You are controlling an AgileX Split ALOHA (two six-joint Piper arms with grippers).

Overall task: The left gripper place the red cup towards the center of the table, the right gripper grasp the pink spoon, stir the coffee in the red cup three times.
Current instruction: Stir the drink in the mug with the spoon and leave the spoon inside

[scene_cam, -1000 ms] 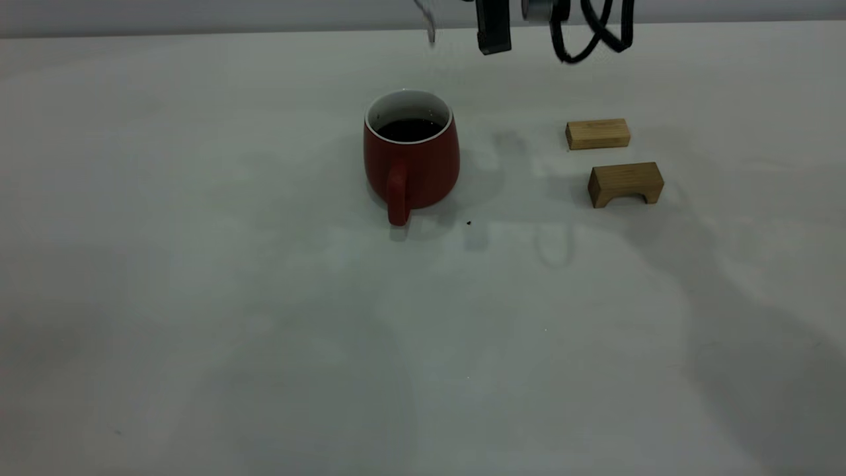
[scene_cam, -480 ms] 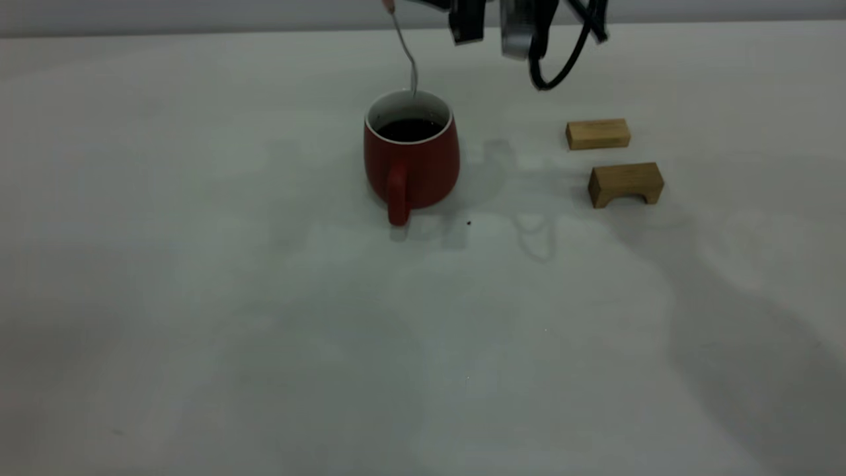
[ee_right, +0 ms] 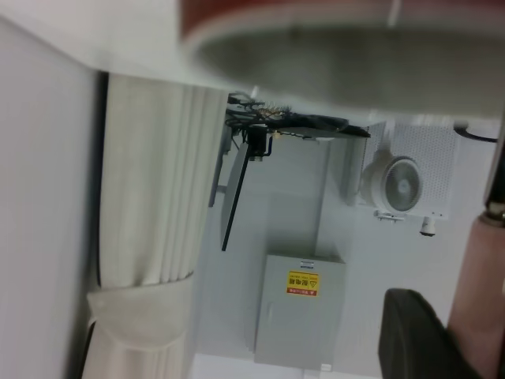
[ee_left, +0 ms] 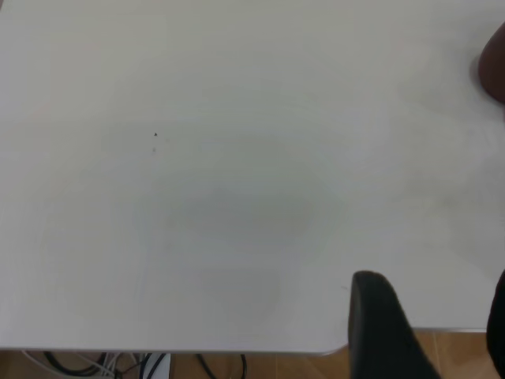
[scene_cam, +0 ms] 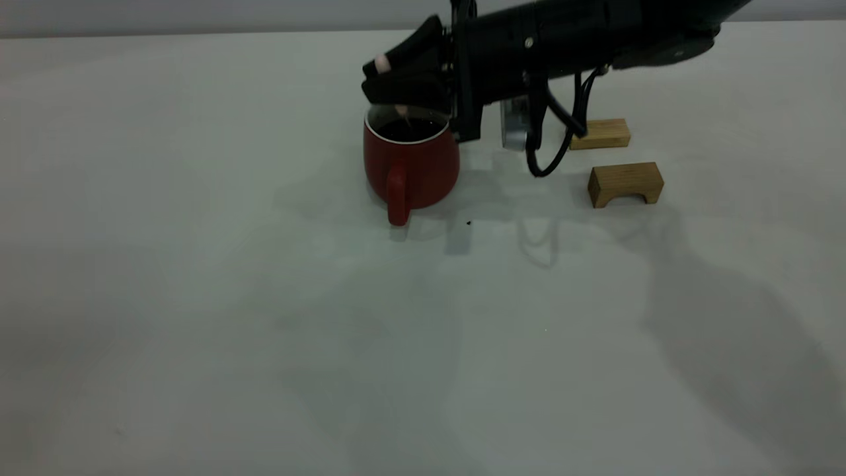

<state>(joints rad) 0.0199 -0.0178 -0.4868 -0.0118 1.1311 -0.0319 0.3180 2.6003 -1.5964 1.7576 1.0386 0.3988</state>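
Observation:
The red cup (scene_cam: 411,166) stands on the table (scene_cam: 198,297), handle toward the camera, with dark coffee (scene_cam: 411,130) inside. My right gripper (scene_cam: 386,80) hovers just above the cup's rim, shut on the pink spoon (scene_cam: 382,63), whose lower part dips into the cup and is mostly hidden. In the right wrist view the cup rim (ee_right: 339,55) is close, and the pink spoon handle (ee_right: 480,284) lies against a dark finger (ee_right: 414,335). Off in the left wrist view, my left gripper (ee_left: 434,316) stands open over the bare table (ee_left: 197,197) edge.
Two tan wooden blocks lie right of the cup: a flat one (scene_cam: 603,133) partly behind the arm's cable, and an arch-shaped one (scene_cam: 625,184). A small dark speck (scene_cam: 468,223) sits near the cup. A reddish shape (ee_left: 494,67) shows at one side of the left wrist view.
The right arm has come down from above the picture to the cup's rim. The spoon, hanging above the cup before, now reaches into it. The cup has not moved.

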